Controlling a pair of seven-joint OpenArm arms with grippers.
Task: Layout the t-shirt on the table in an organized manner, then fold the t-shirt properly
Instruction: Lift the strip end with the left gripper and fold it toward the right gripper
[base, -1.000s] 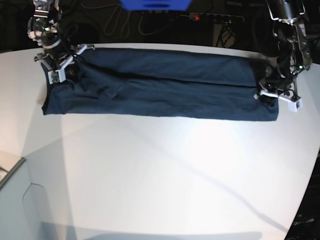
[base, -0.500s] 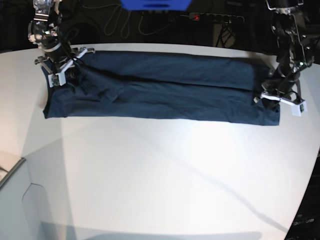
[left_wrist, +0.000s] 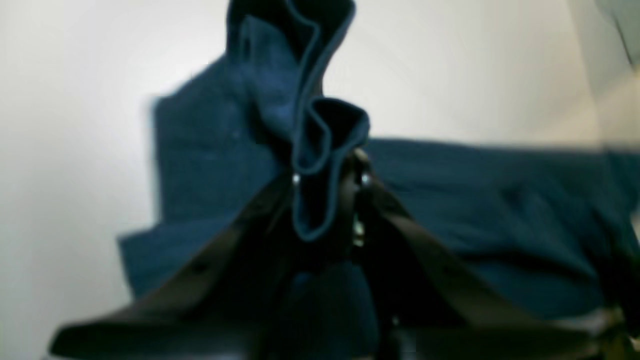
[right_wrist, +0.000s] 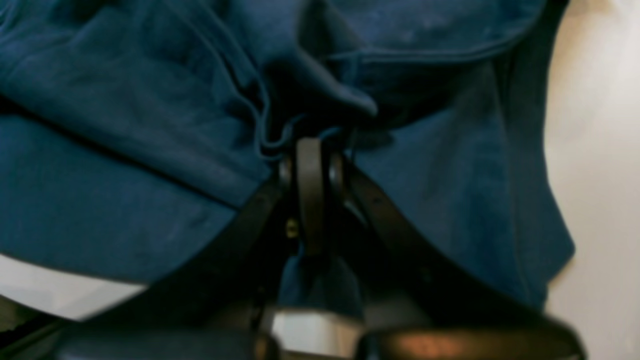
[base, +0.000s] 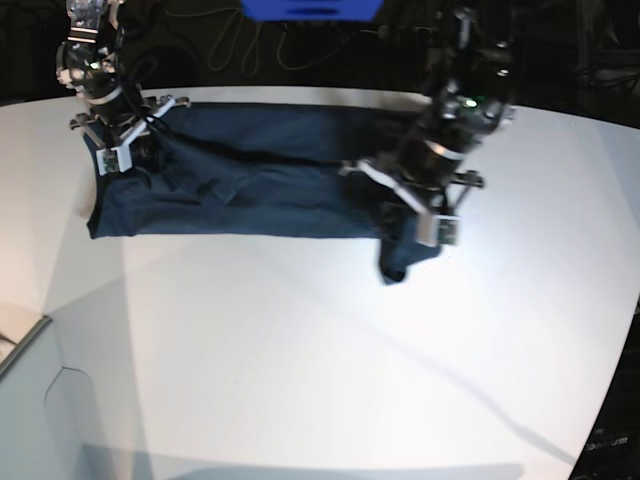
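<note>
Nearest, bare white table (base: 300, 360); beyond it the navy t-shirt (base: 230, 180) lies as a long folded band along the far edge; the left gripper (base: 425, 215), fingers pinched on the shirt's end, holds it lifted mid-table with cloth hanging below; farthest, the right gripper (base: 118, 140) is clamped on the opposite end. Judged: lengthwise fold done, crosswise fold underway, final squaring left.

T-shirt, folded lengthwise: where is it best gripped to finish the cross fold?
At the short ends. The t-shirt lies as a long band on the table; the left gripper already lifts one end, the right gripper pins the other from above.
</note>
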